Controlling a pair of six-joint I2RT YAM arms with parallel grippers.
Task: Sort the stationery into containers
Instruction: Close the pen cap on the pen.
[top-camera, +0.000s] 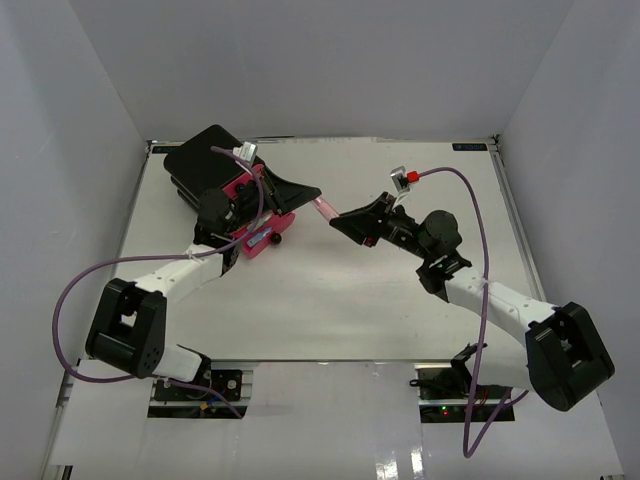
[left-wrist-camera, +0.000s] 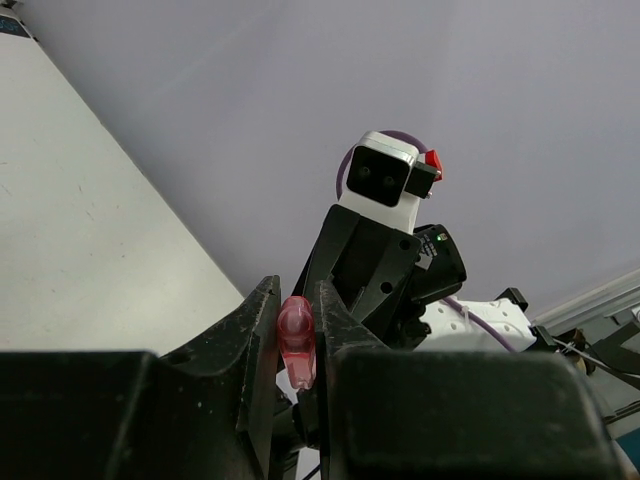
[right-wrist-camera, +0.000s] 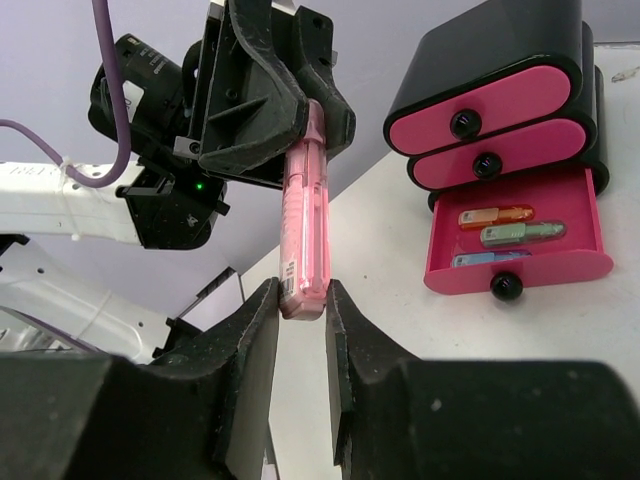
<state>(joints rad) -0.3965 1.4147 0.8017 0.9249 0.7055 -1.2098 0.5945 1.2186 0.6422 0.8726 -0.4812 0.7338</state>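
A long pink pen (top-camera: 324, 208) hangs in the air between my two grippers. My left gripper (top-camera: 310, 196) is shut on its capped end (left-wrist-camera: 296, 338). My right gripper (top-camera: 340, 221) is shut on its flat other end (right-wrist-camera: 303, 285), which sits between the fingertips. The black drawer box (right-wrist-camera: 510, 45) has three pink drawers. The bottom drawer (right-wrist-camera: 520, 262) is pulled open and holds an orange (right-wrist-camera: 495, 215), a green (right-wrist-camera: 520, 233) and a blue item (right-wrist-camera: 478, 259). In the top view the open drawer (top-camera: 252, 243) lies under my left arm.
The drawer box (top-camera: 200, 160) stands at the far left of the white table (top-camera: 330, 300). White walls enclose the table on three sides. A purple cable (top-camera: 480, 200) loops from each wrist.
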